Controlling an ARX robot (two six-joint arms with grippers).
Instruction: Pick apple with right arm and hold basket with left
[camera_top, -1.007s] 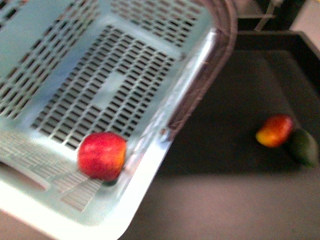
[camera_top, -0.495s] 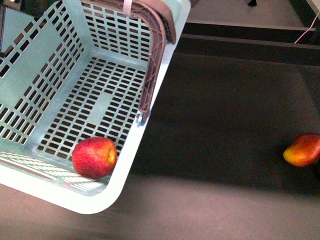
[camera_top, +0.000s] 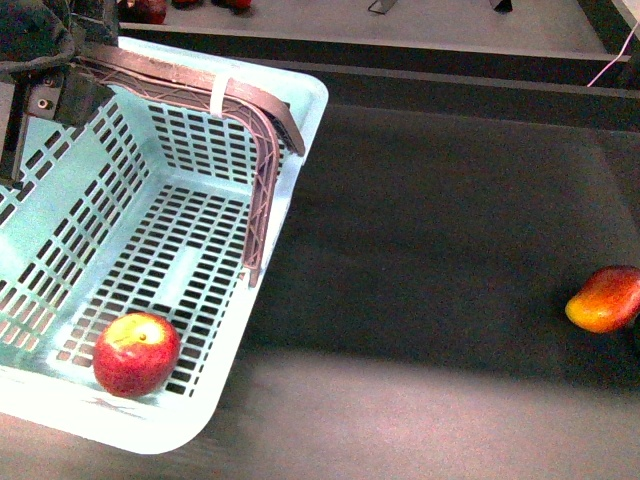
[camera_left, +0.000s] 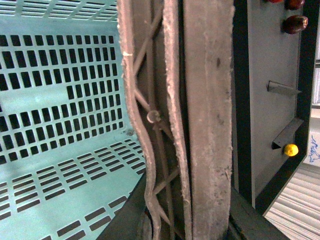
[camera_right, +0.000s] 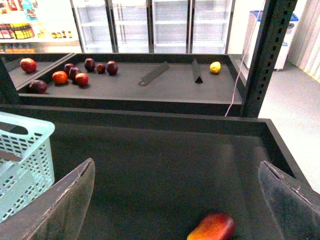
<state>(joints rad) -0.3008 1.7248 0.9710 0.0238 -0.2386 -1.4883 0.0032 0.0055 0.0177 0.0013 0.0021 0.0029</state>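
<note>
The red apple with a pale stem dimple lies inside the light blue basket, at its near corner. My left gripper is shut on the basket handle, a brown strap that also fills the left wrist view. The basket shows at the left edge of the right wrist view. My right gripper is open and empty, its fingers spread wide above the dark table, out of the front view.
An elongated red-to-yellow fruit lies on the dark table at the right edge; it also shows between my right fingers. Behind is a dark shelf with several dark red fruits and a yellow one.
The basket has shifted left and tilted back toward level. The apple rolled toward the basket's near left corner. The green fruit has mostly left the view.
</note>
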